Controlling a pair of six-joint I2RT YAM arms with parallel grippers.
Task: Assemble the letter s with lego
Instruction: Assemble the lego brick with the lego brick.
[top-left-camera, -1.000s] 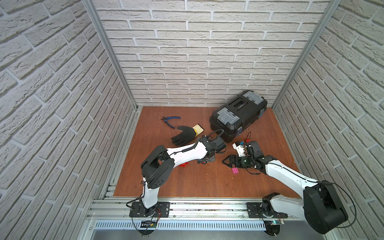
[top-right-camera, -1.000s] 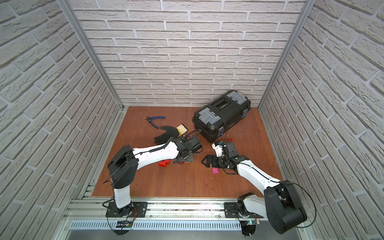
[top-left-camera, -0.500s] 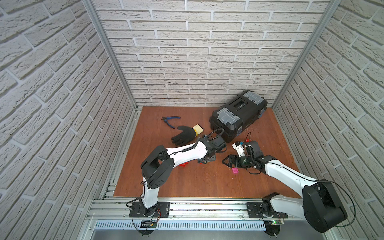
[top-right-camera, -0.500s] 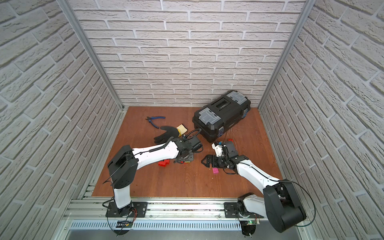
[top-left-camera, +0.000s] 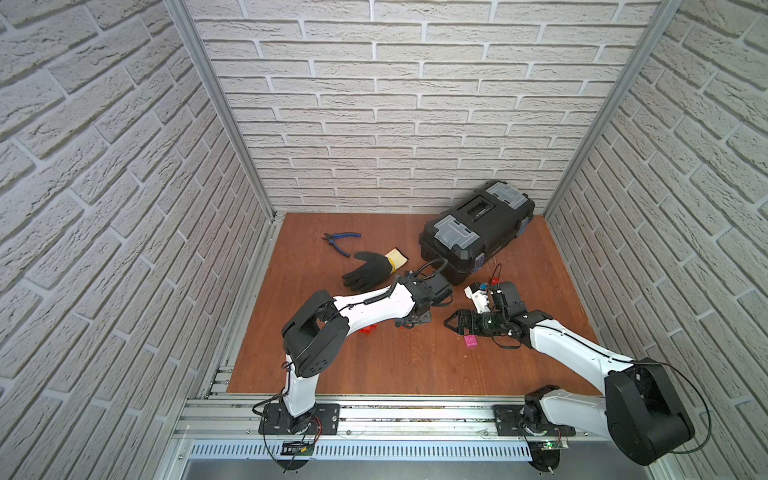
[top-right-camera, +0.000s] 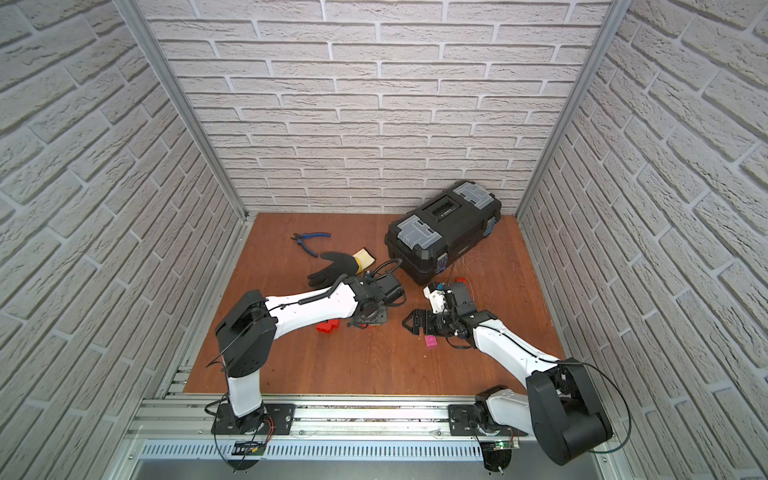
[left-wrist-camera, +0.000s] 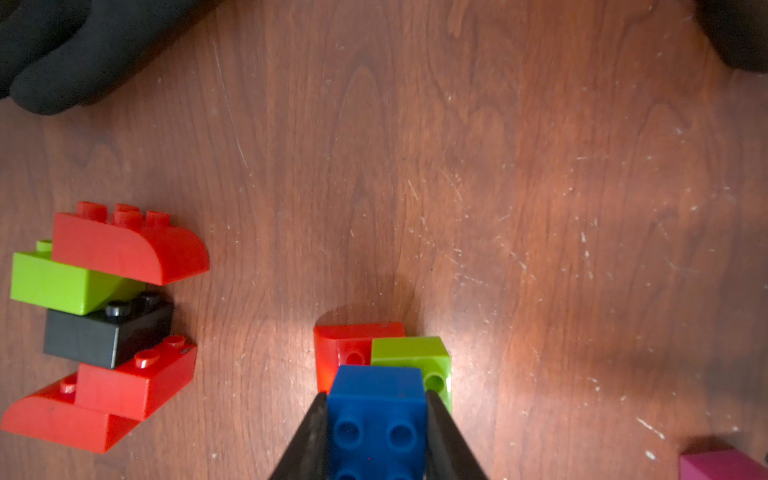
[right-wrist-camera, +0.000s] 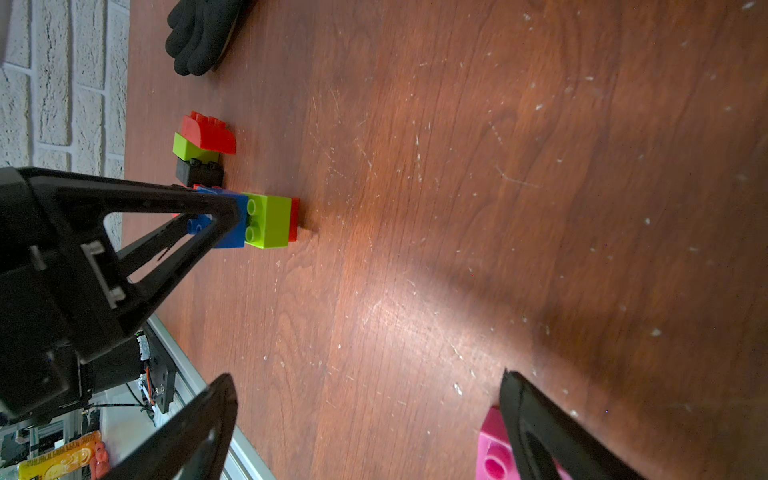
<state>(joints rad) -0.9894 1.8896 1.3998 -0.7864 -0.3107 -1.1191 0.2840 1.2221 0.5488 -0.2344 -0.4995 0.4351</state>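
You face a booth closed on three sides by white brick-pattern walls (top-left-camera: 395, 104), with aluminium posts (top-left-camera: 218, 108) at the back corners. The floor is a reddish-brown wooden board (top-left-camera: 395, 365), finely scratched, and light glares off it in both wrist views. An aluminium rail (top-left-camera: 415, 419) lines its near edge.

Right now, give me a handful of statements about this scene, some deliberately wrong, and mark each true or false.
The left gripper is shut on a blue brick. True.
The right gripper holds the pink brick. False: its jaws stand open, and the brick lies on the table.
A lime green brick adjoins the blue one. True.
The toolbox stands open. False: its lid is shut.
The pliers lie on the glove. False: they lie beside it.
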